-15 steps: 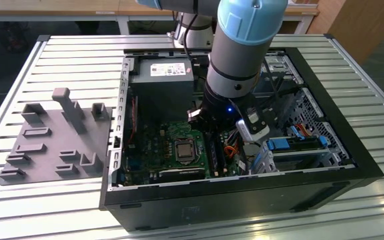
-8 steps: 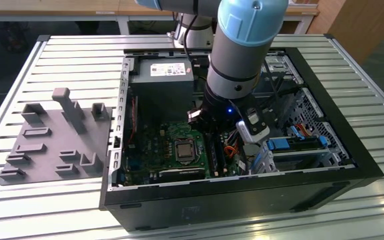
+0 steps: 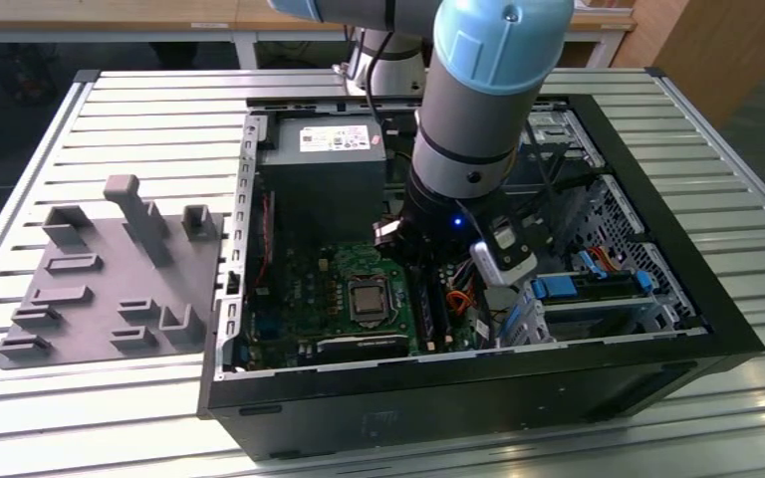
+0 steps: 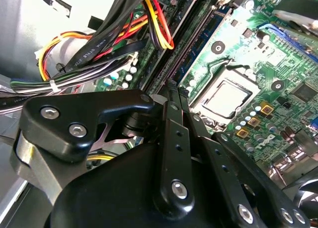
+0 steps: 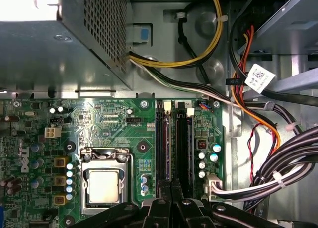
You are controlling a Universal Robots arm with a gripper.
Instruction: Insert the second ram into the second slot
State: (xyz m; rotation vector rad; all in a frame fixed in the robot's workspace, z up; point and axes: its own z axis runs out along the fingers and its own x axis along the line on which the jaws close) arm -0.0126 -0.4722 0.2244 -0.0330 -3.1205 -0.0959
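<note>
My gripper hangs low inside the open computer case, its black fingers shut together right over the memory slots. A thin blue ram stands on edge in a slot and runs straight out from the fingertips. In the first wrist view it is a narrow grey strip. I cannot tell whether the fingers pinch it or only rest above it. In the second wrist view the gripper points at the near end of the slots. The arm comes down from above beside the processor socket.
The processor socket lies beside the slots, the grey power supply beyond them. Bundles of black and coloured cables crowd the other side. Blue drive-bay clips sit at the exterior view's right. A grey holder plate lies outside the case.
</note>
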